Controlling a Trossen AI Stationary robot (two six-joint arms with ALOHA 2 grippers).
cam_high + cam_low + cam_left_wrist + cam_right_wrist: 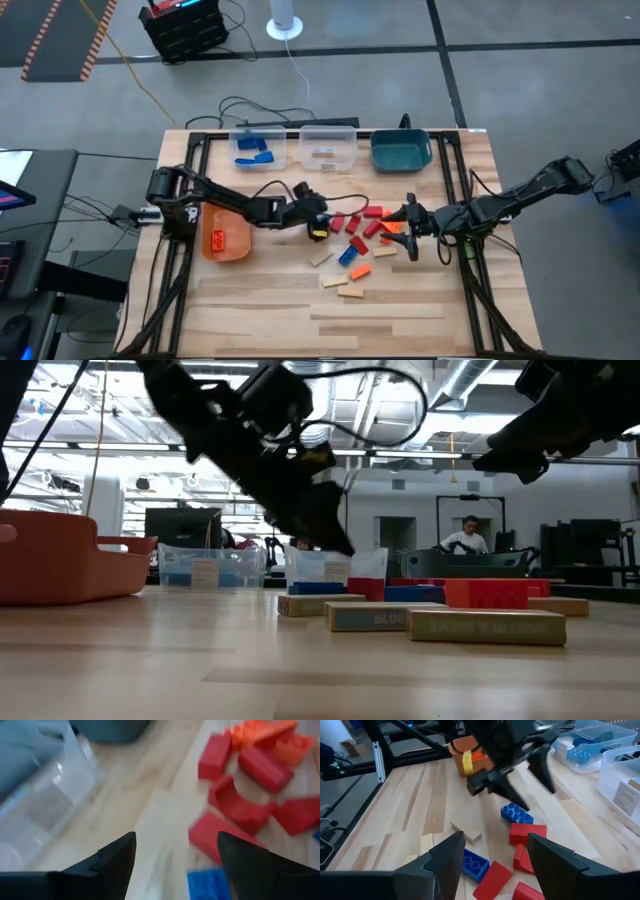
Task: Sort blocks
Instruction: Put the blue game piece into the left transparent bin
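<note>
While both claws, left (pixel 322 224) and right (pixel 408 218), hang open and empty over the surface's (pixel 400 310) middle, the blocks (pixel 362 232) scattered between them look light, rigid, best pinched across flat sides.

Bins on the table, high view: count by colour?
Clear: 2, the left clear bin and the middle clear bin
Teal: 1, the teal bin
Orange: 1, the orange bin
Total: 4
</note>
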